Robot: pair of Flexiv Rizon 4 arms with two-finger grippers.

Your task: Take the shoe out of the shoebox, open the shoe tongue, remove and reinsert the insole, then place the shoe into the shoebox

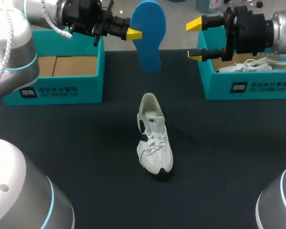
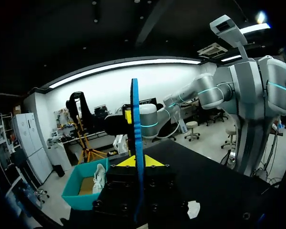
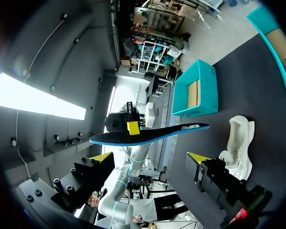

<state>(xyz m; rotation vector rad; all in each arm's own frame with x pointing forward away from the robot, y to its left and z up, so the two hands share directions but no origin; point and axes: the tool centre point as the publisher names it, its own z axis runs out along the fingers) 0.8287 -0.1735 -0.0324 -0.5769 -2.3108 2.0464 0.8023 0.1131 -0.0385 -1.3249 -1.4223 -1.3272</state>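
The left gripper point(image 1: 136, 34) is clamped on the blue insole point(image 1: 150, 29), its yellow tips pressed to the two flat faces near one long edge. In the left wrist view the insole point(image 2: 136, 138) shows edge-on as a thin blue line running straight out between that gripper's point(image 2: 136, 164) fingers. It is held in the air over the far part of the table point(image 1: 229, 152), between the two teal boxes and touching neither. The right gripper point(image 1: 195, 39) stands facing it with its fingers spread wide and nothing between them; from its own wrist camera the right gripper's point(image 3: 149, 157) yellow tips sit well apart, with the insole point(image 3: 150, 134) hanging ahead of them. The white shoe point(image 1: 154, 136) stands upright on its sole in the middle of the table, heel opening toward the far side (laces still threaded). The left shoebox point(image 1: 62, 93) shows only its cardboard floor; the right shoebox point(image 1: 248, 88) holds a second shoe point(image 1: 250, 66).
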